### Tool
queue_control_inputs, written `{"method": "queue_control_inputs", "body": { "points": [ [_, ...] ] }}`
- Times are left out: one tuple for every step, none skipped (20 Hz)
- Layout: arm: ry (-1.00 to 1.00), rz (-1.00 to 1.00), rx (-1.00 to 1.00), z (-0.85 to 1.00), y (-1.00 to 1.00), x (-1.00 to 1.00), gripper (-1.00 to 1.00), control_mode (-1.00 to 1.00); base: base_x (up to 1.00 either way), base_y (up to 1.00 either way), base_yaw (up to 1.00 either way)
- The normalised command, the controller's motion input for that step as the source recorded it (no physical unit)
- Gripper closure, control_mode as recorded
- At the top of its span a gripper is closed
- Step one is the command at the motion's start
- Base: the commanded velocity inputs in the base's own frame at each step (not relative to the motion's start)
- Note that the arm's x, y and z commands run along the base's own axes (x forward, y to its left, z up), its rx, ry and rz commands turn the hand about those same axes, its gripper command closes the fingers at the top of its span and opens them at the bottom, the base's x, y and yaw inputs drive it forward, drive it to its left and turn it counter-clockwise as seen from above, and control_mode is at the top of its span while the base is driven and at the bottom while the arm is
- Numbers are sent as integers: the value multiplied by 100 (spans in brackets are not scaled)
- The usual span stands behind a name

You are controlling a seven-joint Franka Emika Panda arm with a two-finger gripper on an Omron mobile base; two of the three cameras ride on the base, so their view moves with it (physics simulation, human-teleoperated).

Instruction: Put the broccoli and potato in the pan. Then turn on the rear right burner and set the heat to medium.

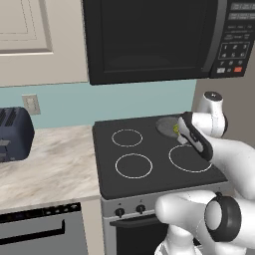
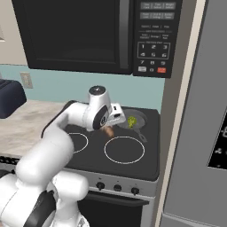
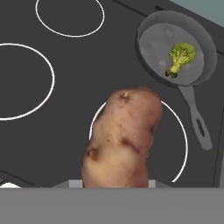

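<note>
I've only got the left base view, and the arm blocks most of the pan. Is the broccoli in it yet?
Observer: Yes. In the hand view the broccoli lies inside the pan, stem toward the handle.
Operator: And where is the potato?
Observer: The potato is held in the gripper, above the front right burner ring, not yet over the pan.
Operator: Which way does the pan handle point?
Observer: In the right base view the handle runs toward the front of the stove, just right of that ring.
</note>
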Motion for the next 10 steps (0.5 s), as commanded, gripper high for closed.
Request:
{"method": "queue_control_inputs", "body": {
  "points": [
    [-1, -11, 0, 0, 0, 44, 100, -100, 0, 0, 0],
    [-1, -10, 0, 0, 0, 46, 100, -100, 0, 0, 0],
    [-1, -9, 0, 0, 0, 44, 100, -100, 0, 0, 0],
    [0, -9, 0, 0, 0, 41, 100, -100, 0, 0, 0],
    [-1, -8, 0, 0, 0, 39, 100, -100, 0, 0, 0],
    [-1, -7, 0, 0, 0, 38, 100, -100, 0, 0, 0],
    [-2, -6, 0, 0, 0, 36, 100, -100, 0, 0, 0],
    [0, -6, 0, 0, 0, 36, 100, -100, 0, 0, 0],
    [0, -6, 0, 0, 0, 31, 100, -100, 0, 0, 0],
    [0, -5, 0, 0, 0, 29, 100, -100, 0, 0, 0]
  ]
}}
